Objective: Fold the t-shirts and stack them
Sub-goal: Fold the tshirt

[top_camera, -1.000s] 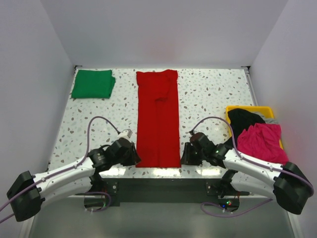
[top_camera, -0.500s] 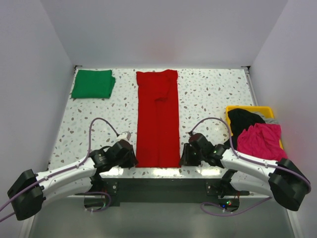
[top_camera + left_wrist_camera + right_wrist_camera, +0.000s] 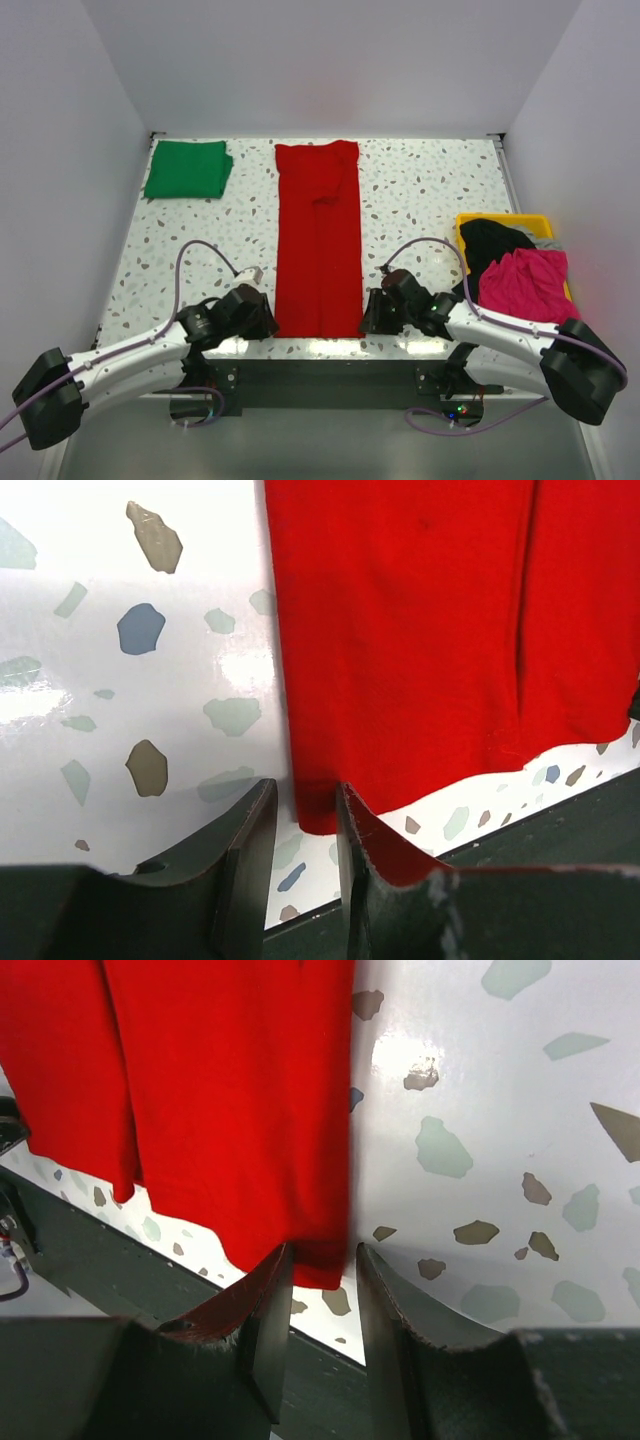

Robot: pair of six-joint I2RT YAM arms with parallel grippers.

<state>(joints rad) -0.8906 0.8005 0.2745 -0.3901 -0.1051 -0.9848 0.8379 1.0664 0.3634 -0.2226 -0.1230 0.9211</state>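
The red t-shirt (image 3: pixel 318 240) lies flat as a long narrow strip down the middle of the desk (image 3: pixel 420 190), running from 12 o'clock to 6 o'clock, its hem just short of the near edge. A folded green t-shirt (image 3: pixel 187 169) sits at 10 o'clock. The left fingers (image 3: pixel 245 850) stand slightly apart, straddling the hem's near-left corner. The right fingers (image 3: pixel 262 1310) do likewise at the near-right corner. Neither pair pinches the cloth yet. The shirt looks light, limp and doubled, so it should sag and slide unless both corners are nipped through all layers. Bare desk flanks the strip, and a yellow tray (image 3: pixel 470 220) of garments crowds 4 o'clock.
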